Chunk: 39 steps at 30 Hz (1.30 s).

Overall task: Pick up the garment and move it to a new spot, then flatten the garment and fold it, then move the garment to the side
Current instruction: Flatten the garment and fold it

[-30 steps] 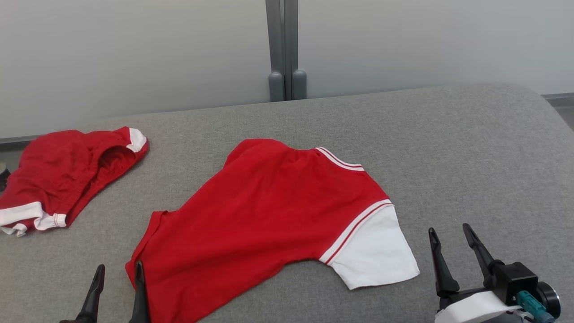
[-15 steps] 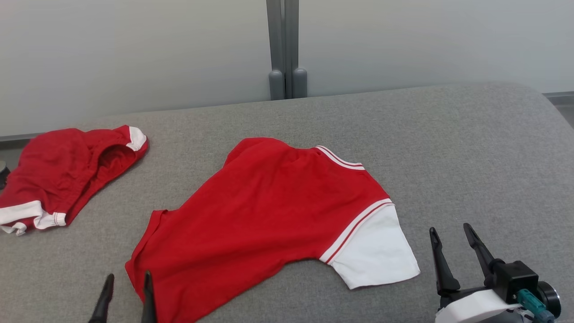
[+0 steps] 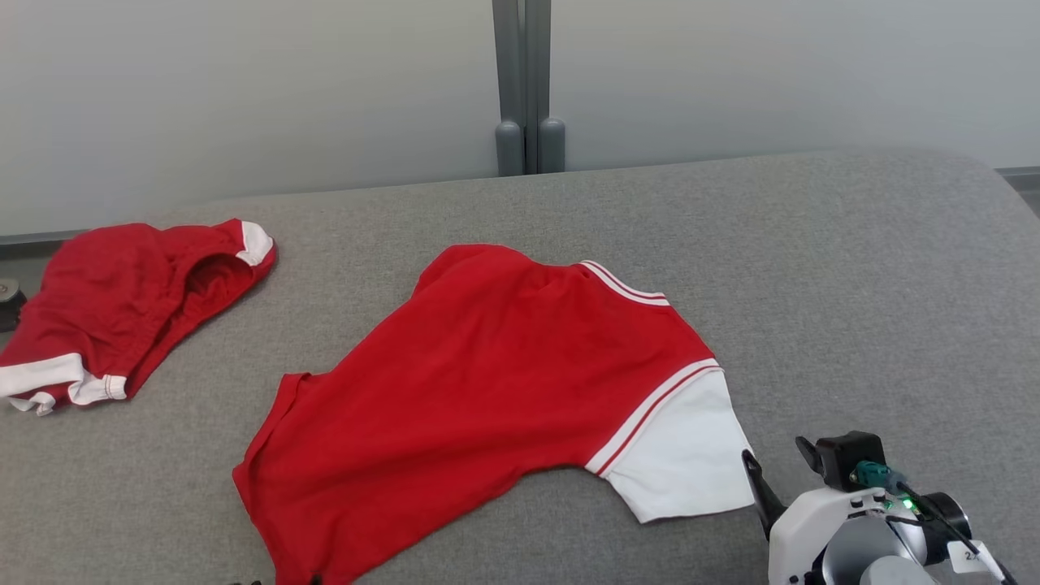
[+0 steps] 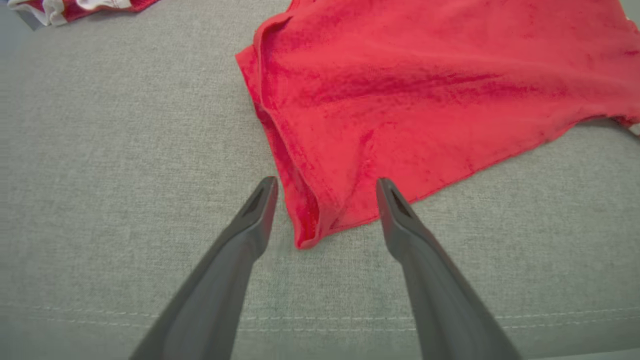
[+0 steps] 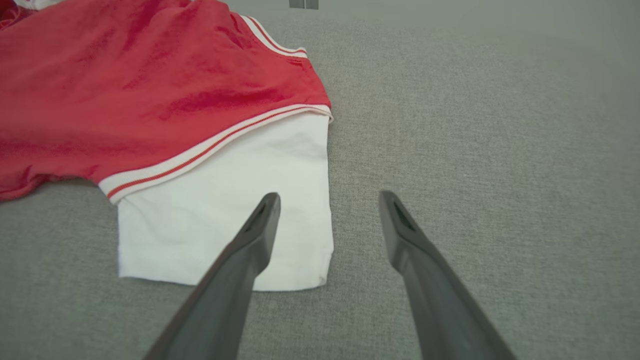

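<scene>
— Garment (image 3: 487, 382): how is it seen?
— Red cloth with a white sleeve (image 5: 225, 210) and striped trim is spread, slightly rumpled, on the grey padded surface (image 3: 853, 284).
— And the grippers?
— Both are held wide open; nothing is gripped. A hem corner (image 4: 305, 235) is framed between the fingertips of the left gripper (image 4: 325, 182). The sleeve's end is overlapped by one finger of the right gripper (image 5: 330, 195); contact cannot be told.
— Farther off?
— A second red garment (image 3: 122, 301) is bunched well beyond the left gripper, leftward.
</scene>
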Tool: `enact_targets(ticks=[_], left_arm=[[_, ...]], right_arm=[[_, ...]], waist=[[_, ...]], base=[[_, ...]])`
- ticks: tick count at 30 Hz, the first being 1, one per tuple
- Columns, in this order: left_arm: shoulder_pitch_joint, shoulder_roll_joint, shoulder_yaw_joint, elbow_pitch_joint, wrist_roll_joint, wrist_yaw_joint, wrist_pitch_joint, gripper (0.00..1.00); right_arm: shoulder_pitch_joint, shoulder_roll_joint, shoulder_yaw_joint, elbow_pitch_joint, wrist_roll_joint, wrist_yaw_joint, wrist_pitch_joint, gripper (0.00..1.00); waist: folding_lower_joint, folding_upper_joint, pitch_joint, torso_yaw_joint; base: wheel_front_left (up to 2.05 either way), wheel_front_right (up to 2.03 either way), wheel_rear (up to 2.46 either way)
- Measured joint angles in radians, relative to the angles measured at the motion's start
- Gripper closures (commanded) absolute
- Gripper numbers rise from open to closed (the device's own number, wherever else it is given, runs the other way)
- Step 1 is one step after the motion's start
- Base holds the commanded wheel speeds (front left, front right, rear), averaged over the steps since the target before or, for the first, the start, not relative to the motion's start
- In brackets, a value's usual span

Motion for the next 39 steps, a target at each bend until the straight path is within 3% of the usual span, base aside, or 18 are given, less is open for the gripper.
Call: enact_targets(ticks=[11, 29, 30, 31, 33, 36, 38, 39], left_arm=[[-0.053, -0.001, -0.004, 0.076, -0.042, 0.018, 0.063, 0.00], [-0.111, 0.009, -0.016, 0.136, -0.067, 0.026, 0.123, 0.00], [-0.111, 0.010, -0.018, 0.137, -0.069, 0.026, 0.128, 0.04], [-0.111, 0.011, -0.020, 0.137, -0.070, 0.026, 0.131, 0.26], [-0.114, 0.012, -0.023, 0.138, -0.073, 0.026, 0.131, 0.52], [-0.123, 0.016, -0.026, 0.140, -0.077, 0.026, 0.130, 0.56], [-0.125, 0.018, -0.027, 0.143, -0.077, 0.026, 0.130, 0.67], [-0.127, 0.019, -0.028, 0.145, -0.079, 0.026, 0.130, 0.70]], right_arm=[[-0.018, 0.009, 0.011, 0.032, 0.007, 0.000, 0.140, 0.00], [-0.056, 0.027, 0.001, 0.057, -0.003, 0.000, 0.213, 0.00], [-0.057, 0.028, 0.000, 0.059, -0.004, 0.000, 0.213, 0.00], [-0.058, 0.029, 0.000, 0.062, -0.004, 0.000, 0.214, 0.00], [-0.063, 0.031, 0.000, 0.065, -0.004, 0.000, 0.218, 0.00], [-0.072, 0.033, -0.002, 0.072, -0.004, 0.000, 0.218, 0.00], [-0.073, 0.034, -0.003, 0.077, -0.003, 0.000, 0.218, 0.00], [-0.075, 0.034, -0.004, 0.080, -0.003, 0.000, 0.218, 0.09]], waist=[[0.0000, 0.0000, 0.028, 0.023], [0.0000, 0.0000, 0.074, 0.023], [0.0000, 0.0000, 0.075, 0.024], [0.0000, 0.0000, 0.076, 0.024], [0.0000, 0.0000, 0.081, 0.026], [0.0000, 0.0000, 0.086, 0.027], [0.0000, 0.0000, 0.088, 0.028], [0.0000, 0.0000, 0.090, 0.028]], base=[[0.00, 0.00, 0.00], [0.00, 0.00, 0.00], [0.00, 0.00, 0.00], [0.00, 0.00, 0.00], [0.00, 0.00, 0.00], [0.00, 0.00, 0.00], [0.00, 0.00, 0.00], [0.00, 0.00, 0.00]])
